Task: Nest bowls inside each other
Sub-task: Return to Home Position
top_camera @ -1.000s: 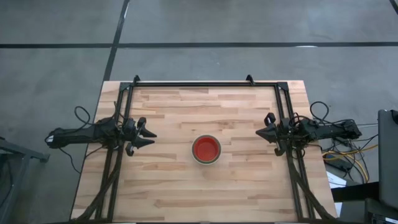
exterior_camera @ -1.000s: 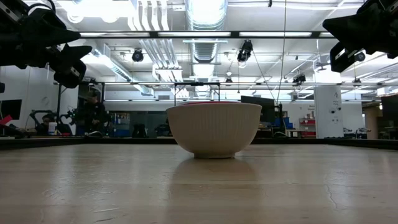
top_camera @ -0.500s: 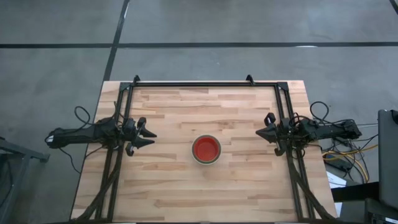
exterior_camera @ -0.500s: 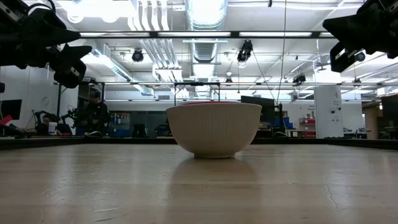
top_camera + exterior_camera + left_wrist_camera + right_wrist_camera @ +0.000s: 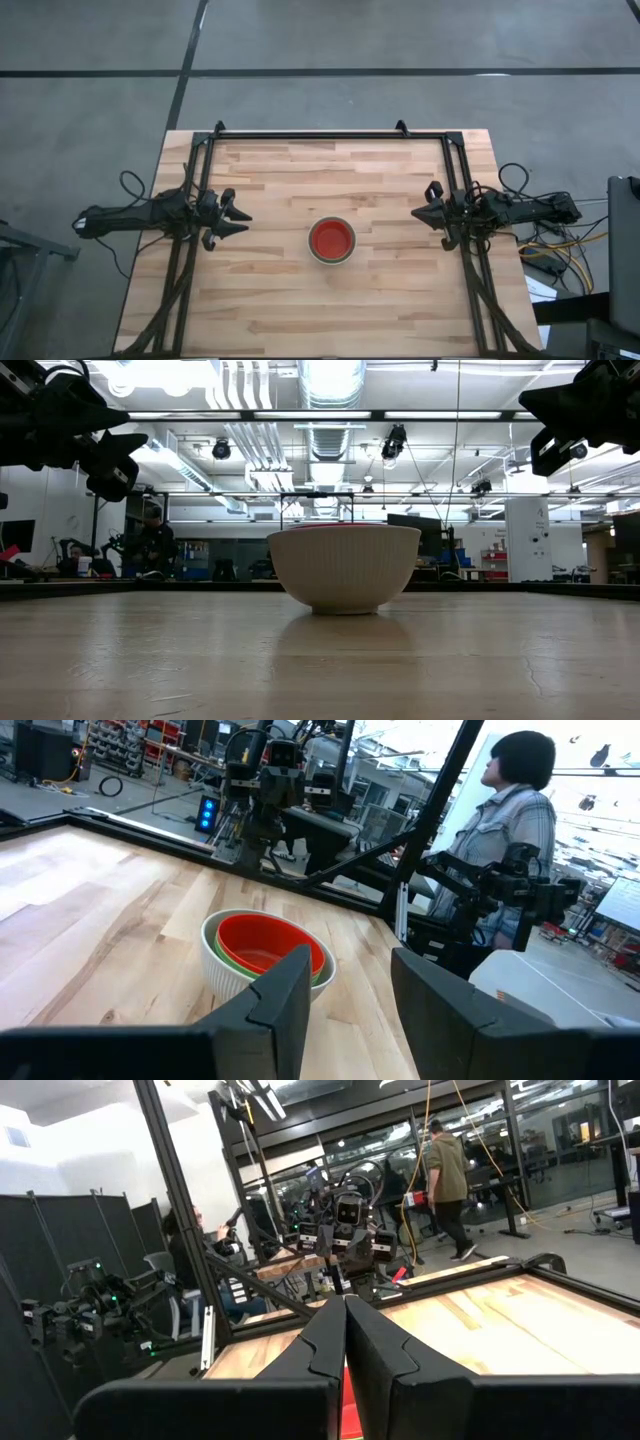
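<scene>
Bowl stack (image 5: 331, 240) sits at table centre: red bowl (image 5: 268, 942) innermost, green beneath, pale bowl (image 5: 343, 568) outermost. Left gripper (image 5: 238, 222) is well apart from stack, fingers spread, empty. Right gripper (image 5: 420, 212) is well apart on the opposite side, fingers pressed together, empty. Risk judged low: only a stray arm swing toward stack could topple it.

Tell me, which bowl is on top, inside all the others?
The red bowl sits innermost on top. Only the rim of a green bowl peeks out beneath it, and the pale white bowl holds them all.
</scene>
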